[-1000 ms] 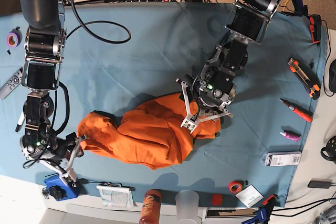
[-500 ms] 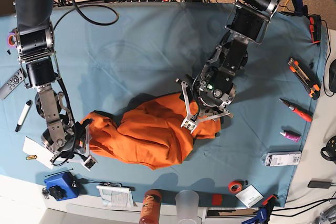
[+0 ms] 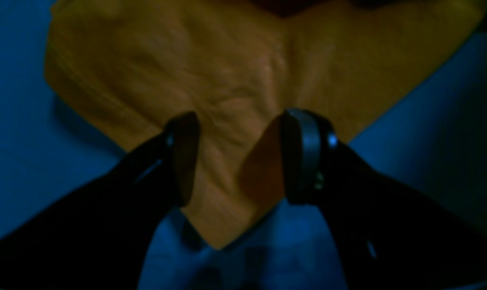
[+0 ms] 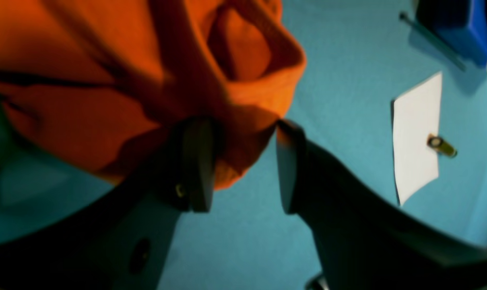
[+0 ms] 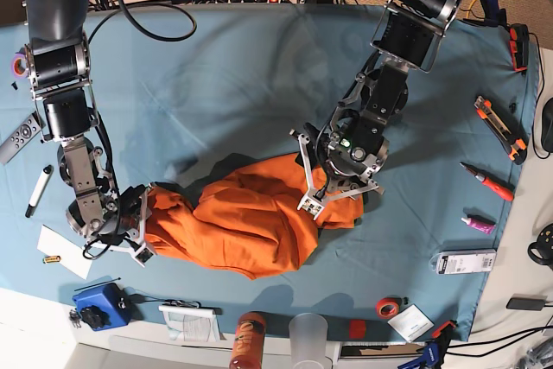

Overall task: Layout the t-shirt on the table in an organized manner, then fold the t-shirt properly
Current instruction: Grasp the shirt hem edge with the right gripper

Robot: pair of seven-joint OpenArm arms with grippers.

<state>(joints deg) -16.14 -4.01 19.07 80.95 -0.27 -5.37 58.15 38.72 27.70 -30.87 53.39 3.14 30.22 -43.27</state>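
The orange t-shirt (image 5: 246, 226) lies crumpled on the teal table (image 5: 242, 84), in the front middle. My left gripper (image 5: 328, 200) sits at the shirt's right end. In the left wrist view the left gripper (image 3: 235, 161) is open, its jaws straddling a pointed corner of the t-shirt (image 3: 211, 92). My right gripper (image 5: 144, 226) is at the shirt's left end. In the right wrist view the right gripper (image 4: 241, 165) is open, with a rolled hem of the t-shirt (image 4: 243, 96) reaching between the fingers and lying against the left one.
A white paper (image 4: 416, 137) with a small brass piece (image 4: 440, 146) lies left of the right gripper. A blue box (image 5: 97, 308), bottle (image 5: 249, 339) and cup (image 5: 308, 334) line the front edge. A cutter (image 5: 501, 127), red pen (image 5: 488, 181) and white box (image 5: 464, 261) lie at the right.
My right arm has swung in from the front-left edge to the shirt's left end, and its jaws now reach the cloth. The left arm and the shirt have not moved.
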